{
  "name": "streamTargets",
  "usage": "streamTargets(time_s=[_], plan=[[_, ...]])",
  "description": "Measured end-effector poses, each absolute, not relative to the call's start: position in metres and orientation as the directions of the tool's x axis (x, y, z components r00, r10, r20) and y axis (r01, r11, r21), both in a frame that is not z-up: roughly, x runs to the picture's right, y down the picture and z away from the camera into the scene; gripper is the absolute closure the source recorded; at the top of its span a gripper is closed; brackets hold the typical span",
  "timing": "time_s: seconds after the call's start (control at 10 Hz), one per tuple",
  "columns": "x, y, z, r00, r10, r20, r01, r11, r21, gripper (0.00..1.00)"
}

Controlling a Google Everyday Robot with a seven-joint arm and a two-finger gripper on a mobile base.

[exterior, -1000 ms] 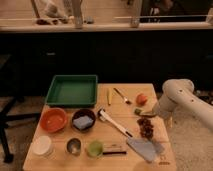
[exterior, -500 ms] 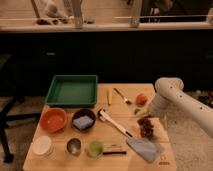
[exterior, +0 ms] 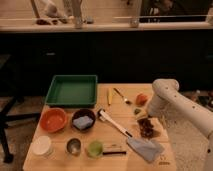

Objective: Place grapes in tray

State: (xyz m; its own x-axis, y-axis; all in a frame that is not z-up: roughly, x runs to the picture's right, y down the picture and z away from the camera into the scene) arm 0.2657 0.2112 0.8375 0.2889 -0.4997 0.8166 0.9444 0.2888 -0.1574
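The grapes (exterior: 147, 127), a small dark reddish bunch, lie on the wooden table (exterior: 55, 160) at the right, just right of a white-handled spatula. My white arm comes in from the right and bends down over them. The gripper (exterior: 143, 116) hangs at the bunch's upper edge, very close above it, and looks open with nothing held. The green tray (exterior: 72, 90) sits at the table's back left, well away from the gripper, with nothing in it.
An orange bowl (exterior: 53, 120) and a dark bowl (exterior: 83, 120) stand in front of the tray. A white cup (exterior: 41, 146), metal cup (exterior: 74, 146) and green cup (exterior: 95, 148) line the front edge. An orange fruit (exterior: 141, 99), spoon (exterior: 121, 96) and spatula (exterior: 115, 123) lie near the grapes.
The arm has swung left and lowered, bringing the gripper closer over the grapes. The grapes and the other objects have not moved.
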Motion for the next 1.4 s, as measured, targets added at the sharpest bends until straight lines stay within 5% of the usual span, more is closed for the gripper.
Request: streamTargets(time_s=[1.2, 1.4], plan=[[0.260, 0.226, 0.869, 0.263, -0.623, 0.737, 0.964, 0.204, -0.172, 0.06], [0.257, 0.222, 0.874, 0.261, -0.622, 0.738, 0.965, 0.196, -0.175, 0.18]])
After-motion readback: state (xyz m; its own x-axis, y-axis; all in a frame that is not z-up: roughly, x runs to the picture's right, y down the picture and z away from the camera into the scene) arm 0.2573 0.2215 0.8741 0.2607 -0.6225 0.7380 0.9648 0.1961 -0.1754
